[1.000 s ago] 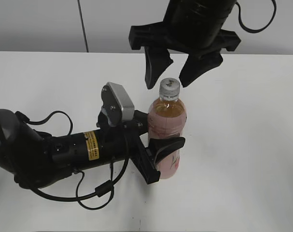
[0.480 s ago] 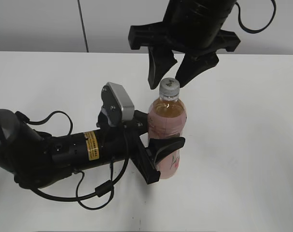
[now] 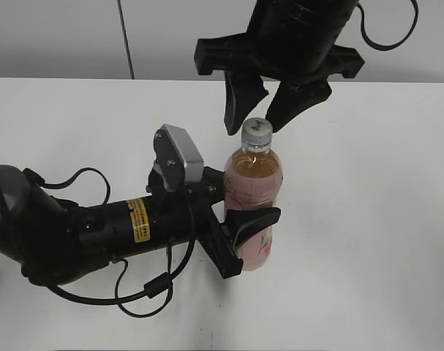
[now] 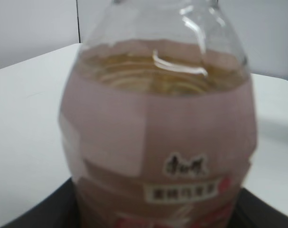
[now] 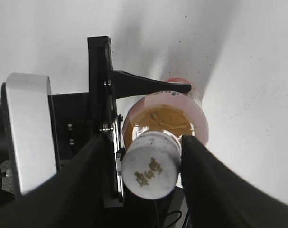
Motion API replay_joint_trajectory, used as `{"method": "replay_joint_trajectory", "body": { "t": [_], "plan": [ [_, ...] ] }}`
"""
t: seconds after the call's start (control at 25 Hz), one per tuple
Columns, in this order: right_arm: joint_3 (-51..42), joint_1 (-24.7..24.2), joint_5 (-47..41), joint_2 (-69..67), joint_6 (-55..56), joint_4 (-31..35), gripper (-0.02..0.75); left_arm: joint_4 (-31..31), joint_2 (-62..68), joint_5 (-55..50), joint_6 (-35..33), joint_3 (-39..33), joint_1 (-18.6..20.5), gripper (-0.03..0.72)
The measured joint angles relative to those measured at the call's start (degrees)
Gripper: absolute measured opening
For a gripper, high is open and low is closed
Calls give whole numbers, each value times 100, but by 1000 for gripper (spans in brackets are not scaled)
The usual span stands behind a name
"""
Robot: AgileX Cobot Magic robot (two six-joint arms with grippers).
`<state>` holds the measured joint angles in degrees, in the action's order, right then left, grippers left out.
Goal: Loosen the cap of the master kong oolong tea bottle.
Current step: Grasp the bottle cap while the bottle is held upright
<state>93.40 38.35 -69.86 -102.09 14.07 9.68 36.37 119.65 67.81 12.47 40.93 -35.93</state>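
The master kong oolong tea bottle [image 3: 254,183] stands upright on the white table, amber tea showing above its pink label. My left gripper [image 3: 249,219] is shut on the bottle's lower body from the left. In the left wrist view the bottle [image 4: 158,123] fills the frame, with the dark jaws [image 4: 158,219] at the bottom corners. My right gripper [image 3: 255,126] hangs above, its two black fingers part open over the white cap [image 3: 257,130]. In the right wrist view the cap [image 5: 151,166] sits between the fingers [image 5: 146,172], above the bottle's shoulder [image 5: 165,118].
The white table [image 3: 368,219] stretches around the bottle, with a grey wall behind it. The left arm with its silver camera housing [image 3: 179,155] and loose cables [image 3: 145,292] lies across the table's left front.
The right gripper's fingers have closed partway inward since a second ago, and have stayed still for the last half second. The left arm and bottle have not moved.
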Motion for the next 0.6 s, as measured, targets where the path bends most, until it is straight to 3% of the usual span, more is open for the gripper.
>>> {"method": "replay_joint_trajectory", "body": {
  "t": [0.6],
  "plan": [
    [-274,0,-6,5,-32,41,396,0,0,0,0,0,0,382]
  ]
}}
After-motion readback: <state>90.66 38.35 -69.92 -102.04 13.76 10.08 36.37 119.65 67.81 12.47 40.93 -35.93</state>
